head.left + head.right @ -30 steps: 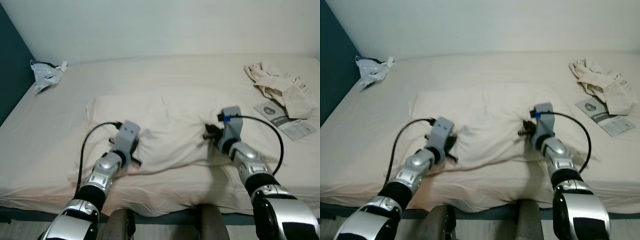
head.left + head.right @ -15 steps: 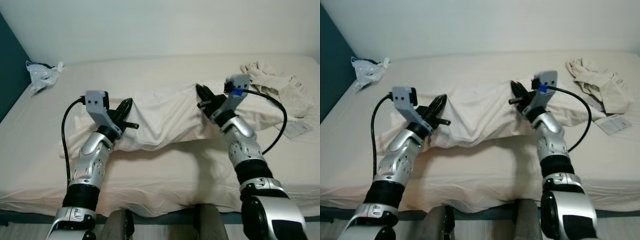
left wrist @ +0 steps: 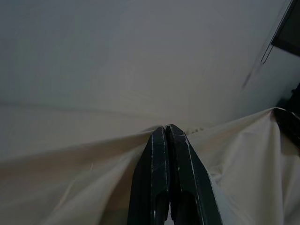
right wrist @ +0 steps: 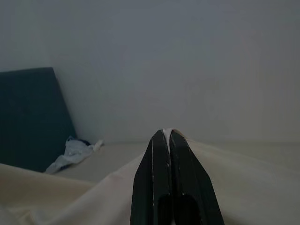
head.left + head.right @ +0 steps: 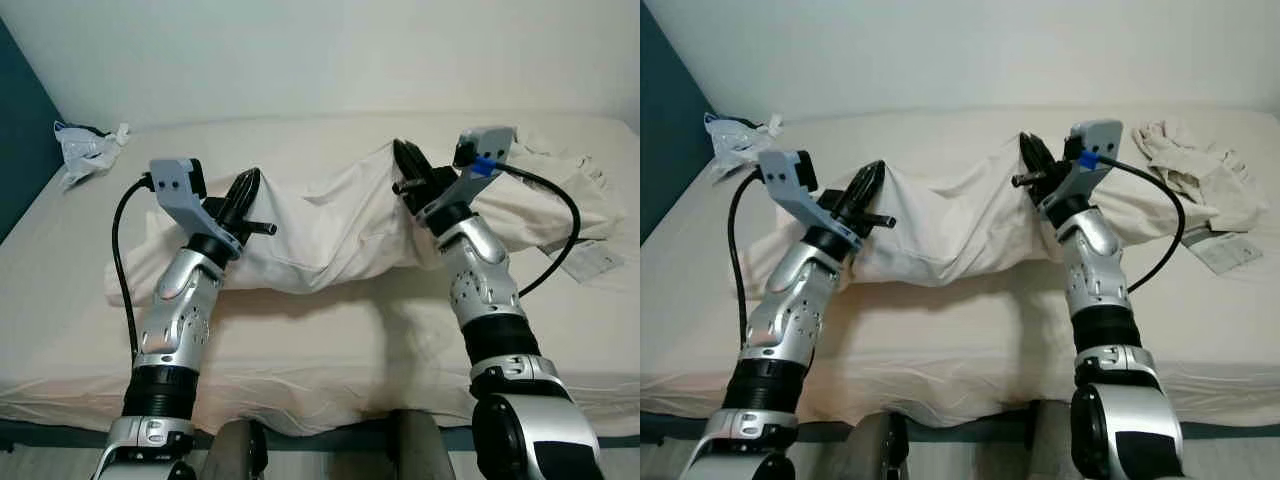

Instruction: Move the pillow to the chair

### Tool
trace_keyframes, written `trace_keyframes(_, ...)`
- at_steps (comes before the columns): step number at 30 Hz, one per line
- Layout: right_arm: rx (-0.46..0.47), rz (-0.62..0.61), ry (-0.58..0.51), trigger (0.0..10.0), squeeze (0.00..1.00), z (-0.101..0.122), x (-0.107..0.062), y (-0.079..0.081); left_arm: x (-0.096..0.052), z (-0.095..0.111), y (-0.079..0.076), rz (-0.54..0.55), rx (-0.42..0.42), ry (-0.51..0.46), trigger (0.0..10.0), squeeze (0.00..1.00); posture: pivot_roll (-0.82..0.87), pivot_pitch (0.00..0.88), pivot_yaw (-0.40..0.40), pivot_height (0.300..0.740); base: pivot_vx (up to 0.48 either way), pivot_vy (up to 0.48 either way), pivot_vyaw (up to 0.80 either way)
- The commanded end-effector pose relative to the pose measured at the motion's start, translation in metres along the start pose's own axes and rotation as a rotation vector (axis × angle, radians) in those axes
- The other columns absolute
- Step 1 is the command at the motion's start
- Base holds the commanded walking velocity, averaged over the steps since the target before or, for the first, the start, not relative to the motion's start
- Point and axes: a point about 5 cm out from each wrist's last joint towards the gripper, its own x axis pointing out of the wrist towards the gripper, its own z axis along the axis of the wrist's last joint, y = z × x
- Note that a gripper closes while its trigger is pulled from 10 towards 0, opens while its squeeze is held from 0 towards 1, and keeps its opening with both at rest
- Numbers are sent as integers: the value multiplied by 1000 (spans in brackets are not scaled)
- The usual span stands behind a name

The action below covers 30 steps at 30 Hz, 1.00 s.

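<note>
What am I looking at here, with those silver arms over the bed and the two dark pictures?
These are a humanoid robot's two arms, seen by cameras in its head. Each ends in a gripper with two black fingers. The left gripper and the right gripper are each shut on the pillow, holding it above the bed. The dark pictures come from cameras on the wrists, looking along the fingers. Also on the bed: a plastic bag, crumpled cloth and a leaflet.
</note>
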Motion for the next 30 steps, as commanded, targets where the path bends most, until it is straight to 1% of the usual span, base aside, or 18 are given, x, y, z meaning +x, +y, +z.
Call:
trace_keyframes(1,-6,45,-45,10000,0,11,9,11,7,13,-10,-42,-6,-59,2353,0,-8,68,21,592,0,0,0)
trace_keyframes(4,0,39,-74,10000,0,17,11,12,10,19,-13,-40,-18,-90,1686,0,-11,69,20,592,0,0,0)
trace_keyframes(8,6,36,-96,10000,0,23,12,13,12,23,-16,-52,-25,-103,1686,0,-10,71,20,592,0,0,0)
trace_keyframes(9,7,52,-108,10000,0,26,14,17,12,24,-18,-64,-26,-103,0,0,-13,72,19,592,0,0,0)
trace_keyframes(12,7,65,-107,10000,0,27,15,20,12,24,-18,-70,-24,-98,0,0,-14,73,18,592,0,0,0)
trace_keyframes(16,-21,52,-41,10000,0,13,11,19,9,12,-17,-59,43,-22,0,0,-13,75,15,592,0,0,0)
trace_keyframes(17,-38,28,5,10000,0,3,6,17,6,4,-15,-44,73,28,6745,0,-13,77,14,592,0,0,0)
trace_keyframes(18,-89,1,58,10000,0,-7,0,14,3,-6,-14,-23,108,78,10000,0,-13,77,14,592,0,0,0)
trace_keyframes(19,-134,-13,102,10000,0,-16,-5,13,0,-14,-12,-10,140,116,10000,0,-12,77,14,592,0,0,0)
trace_keyframes(20,-192,-60,239,10000,0,-42,-19,6,-11,-33,-7,10,188,205,10000,0,-12,80,14,592,0,0,0)
trace_keyframes(21,-192,-60,239,10000,0,-42,-19,6,-11,-33,-7,10,188,205,10000,0,-12,80,14,592,0,0,0)
trace_keyframes(22,-210,-99,319,10000,0,-57,-29,0,-18,-45,-3,23,230,267,10000,0,-12,81,15,592,0,0,0)
trace_keyframes(24,-247,-166,514,10000,0,-89,-57,-9,-38,-72,5,37,353,429,10000,0,-13,85,17,592,0,0,0)
trace_keyframes(26,-216,-234,617,10000,0,-109,-83,-17,-56,-89,11,60,394,525,10000,0,-11,91,18,592,0,0,0)
trace_keyframes(27,-199,-263,630,10000,376,-113,-92,-20,-61,-91,13,76,390,543,10000,0,-9,93,19,592,0,0,0)
trace_keyframes(28,-199,-263,630,10000,376,-113,-92,-20,-61,-91,13,76,390,543,10000,0,-9,93,19,592,0,0,0)
trace_keyframes(29,-171,-298,640,10000,1000,-116,-101,-24,-65,-92,13,79,373,550,10000,1000,-8,97,21,592,0,0,0)
trace_keyframes(30,-171,-298,640,10000,1000,-116,-101,-24,-65,-92,13,79,373,550,10000,1000,-8,97,21,592,0,0,0)
